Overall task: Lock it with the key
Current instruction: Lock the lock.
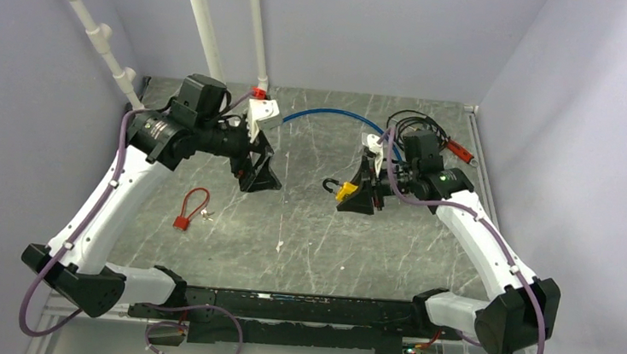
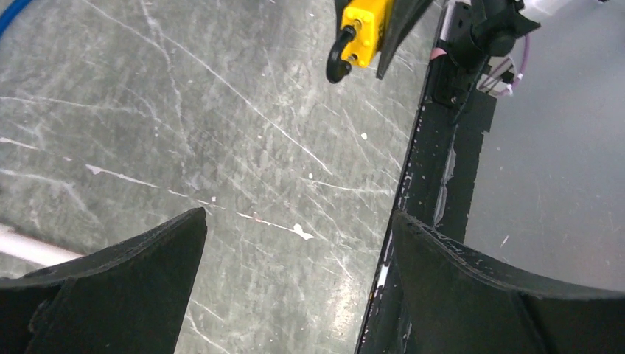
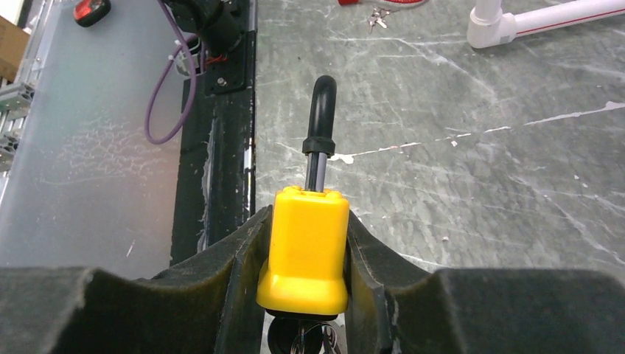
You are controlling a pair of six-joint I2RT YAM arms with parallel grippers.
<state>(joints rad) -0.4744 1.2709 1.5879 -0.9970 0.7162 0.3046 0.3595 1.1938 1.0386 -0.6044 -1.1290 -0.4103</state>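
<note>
A yellow padlock [image 3: 308, 251] with a black shackle [image 3: 320, 110] is clamped between the fingers of my right gripper [image 3: 308, 218], held above the table. The shackle stands raised out of the body and points away from the wrist. A black key head with a metal ring [image 3: 306, 341] shows at the padlock's underside. From above, the padlock [image 1: 345, 192] sits right of centre in the right gripper [image 1: 358, 196]. My left gripper [image 1: 257, 176] hovers to its left, open and empty. Its jaws [image 2: 298, 217] stand wide, with the padlock [image 2: 365, 29] far ahead of them.
A red cable lock [image 1: 189, 211] with small keys [image 1: 207, 214] lies on the grey tabletop [image 1: 313, 237] at the left. White pipes [image 1: 199, 21] and a blue cable [image 1: 333, 114] run along the back. A red and black object [image 1: 460, 150] lies at the right wall.
</note>
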